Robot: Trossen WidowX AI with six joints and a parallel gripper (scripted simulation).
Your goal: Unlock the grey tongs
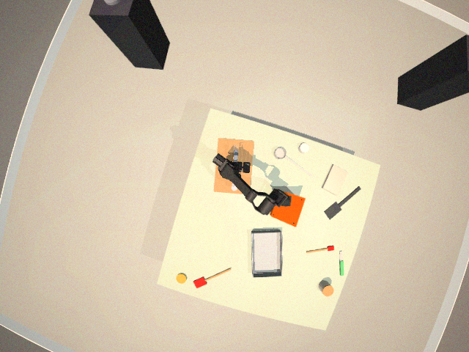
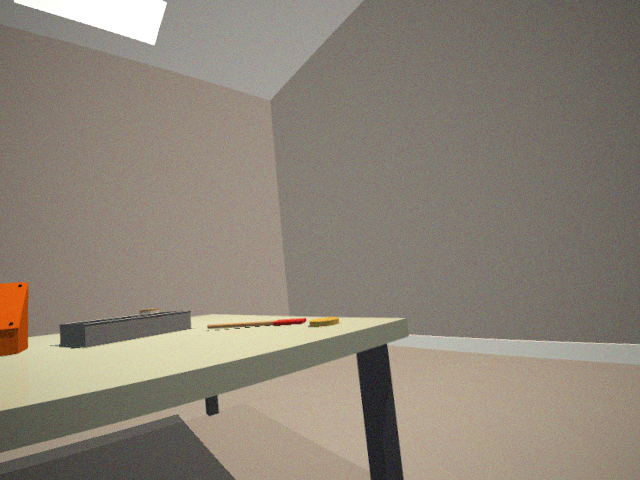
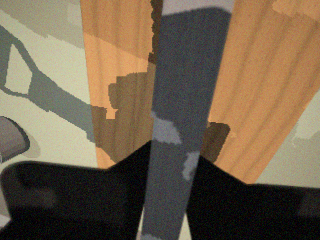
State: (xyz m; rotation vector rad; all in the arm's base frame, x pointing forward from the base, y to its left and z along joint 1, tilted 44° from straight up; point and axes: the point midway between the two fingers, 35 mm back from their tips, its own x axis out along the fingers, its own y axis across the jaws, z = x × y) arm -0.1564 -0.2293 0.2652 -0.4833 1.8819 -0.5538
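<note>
The grey tongs are between my fingers, above the wooden board. In the wrist view they show as one narrow bar, with a pale part at the top edge; no gap between their arms can be made out. A pale end shows on the other side of the arm in the top view. My gripper is shut on the tongs. The hinge lock and the exact height over the board cannot be told. The roasting tin stands apart, with nothing lying across it.
The orange block is by the arm's base. A small sieve and a white round item are right of the board. A dark spatula and a red-headed tool lie farther off.
</note>
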